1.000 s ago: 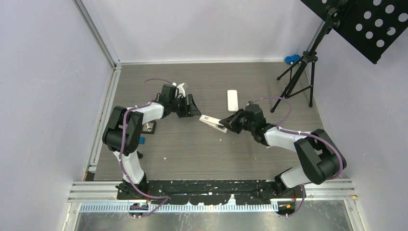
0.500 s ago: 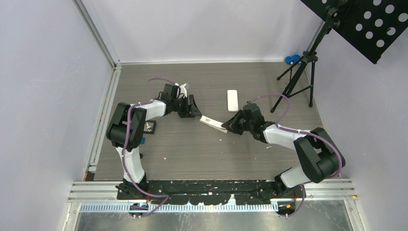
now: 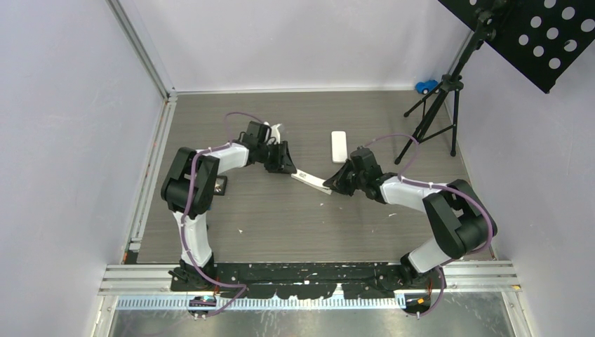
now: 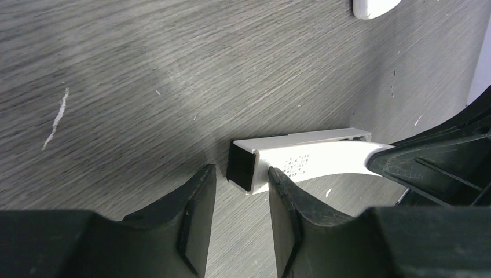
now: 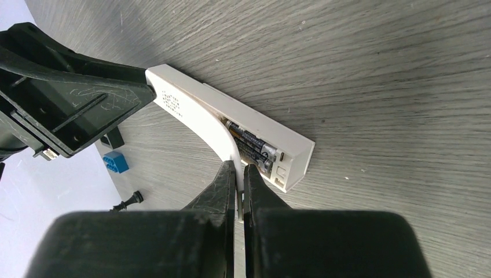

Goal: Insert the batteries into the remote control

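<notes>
White remote mid-table, two batteries already lying in its bay.
Your left gripper has slid in on the remote's far end, and its jaws have narrowed but still stand apart. The wrist view doesn't show whether they touch it. Your right gripper stays clenched on the bowed battery cover. Probably only pressing the cover down remains.

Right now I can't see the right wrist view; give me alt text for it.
The right tool is pinched shut on a thin white cover that curves up off a white remote, exposing two batteries in its open bay. The left tool, open, sits at the remote's far end.
</notes>
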Controlling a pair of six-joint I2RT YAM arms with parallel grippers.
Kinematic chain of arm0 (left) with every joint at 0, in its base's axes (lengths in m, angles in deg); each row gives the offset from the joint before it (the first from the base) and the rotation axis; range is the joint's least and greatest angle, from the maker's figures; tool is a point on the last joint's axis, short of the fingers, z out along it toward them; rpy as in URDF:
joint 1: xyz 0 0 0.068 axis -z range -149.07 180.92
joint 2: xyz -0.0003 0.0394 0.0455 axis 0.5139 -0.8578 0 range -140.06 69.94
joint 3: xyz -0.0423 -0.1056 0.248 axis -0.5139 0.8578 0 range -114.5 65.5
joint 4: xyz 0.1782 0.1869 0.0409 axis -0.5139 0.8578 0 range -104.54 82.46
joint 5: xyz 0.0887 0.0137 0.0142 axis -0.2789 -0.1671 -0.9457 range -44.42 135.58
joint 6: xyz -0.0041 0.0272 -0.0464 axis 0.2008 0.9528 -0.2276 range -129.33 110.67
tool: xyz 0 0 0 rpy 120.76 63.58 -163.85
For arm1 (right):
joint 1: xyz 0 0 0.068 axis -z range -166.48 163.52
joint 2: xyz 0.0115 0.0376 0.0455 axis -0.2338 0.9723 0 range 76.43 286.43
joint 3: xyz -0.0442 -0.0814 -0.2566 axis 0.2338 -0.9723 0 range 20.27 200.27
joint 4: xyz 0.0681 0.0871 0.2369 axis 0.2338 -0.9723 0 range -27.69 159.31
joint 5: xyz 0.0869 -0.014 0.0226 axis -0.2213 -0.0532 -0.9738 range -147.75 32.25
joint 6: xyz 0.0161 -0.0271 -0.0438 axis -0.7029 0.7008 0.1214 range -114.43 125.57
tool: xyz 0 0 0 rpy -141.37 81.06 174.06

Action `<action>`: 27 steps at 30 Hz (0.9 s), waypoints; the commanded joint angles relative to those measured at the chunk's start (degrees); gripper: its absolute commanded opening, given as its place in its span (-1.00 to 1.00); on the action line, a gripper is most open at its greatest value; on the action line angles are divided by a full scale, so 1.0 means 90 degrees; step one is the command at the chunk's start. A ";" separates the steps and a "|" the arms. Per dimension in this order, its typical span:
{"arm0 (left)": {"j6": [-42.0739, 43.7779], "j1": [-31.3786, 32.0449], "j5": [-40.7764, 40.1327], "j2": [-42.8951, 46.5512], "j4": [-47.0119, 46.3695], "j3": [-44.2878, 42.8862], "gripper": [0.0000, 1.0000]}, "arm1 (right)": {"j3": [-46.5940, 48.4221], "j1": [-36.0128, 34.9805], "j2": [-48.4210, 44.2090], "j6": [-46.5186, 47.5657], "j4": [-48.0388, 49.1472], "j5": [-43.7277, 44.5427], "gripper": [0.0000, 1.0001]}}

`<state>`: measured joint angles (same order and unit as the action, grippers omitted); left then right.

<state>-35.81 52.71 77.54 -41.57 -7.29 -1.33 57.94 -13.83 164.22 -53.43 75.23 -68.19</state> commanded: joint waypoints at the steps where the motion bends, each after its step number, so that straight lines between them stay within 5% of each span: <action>1: 0.0286 0.0095 -0.0181 -0.0030 0.0259 -0.0201 -0.19 | -0.0074 0.0020 0.0241 0.0335 -0.1174 0.0658 -0.99; 22: 0.0527 0.0226 -0.0755 -0.0358 0.1107 -0.0492 -0.31 | -0.0056 0.0036 -0.0040 0.0327 -0.1891 0.0839 -0.99; 27: 0.0657 0.0256 -0.0956 -0.0519 0.1453 -0.0620 -0.49 | -0.0215 0.0034 -0.0421 0.0306 -0.1721 0.0836 -0.65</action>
<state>-33.10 54.72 74.79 -42.90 -0.52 -6.16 58.90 -13.86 162.53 -53.28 70.59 -66.79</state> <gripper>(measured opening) 0.296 0.133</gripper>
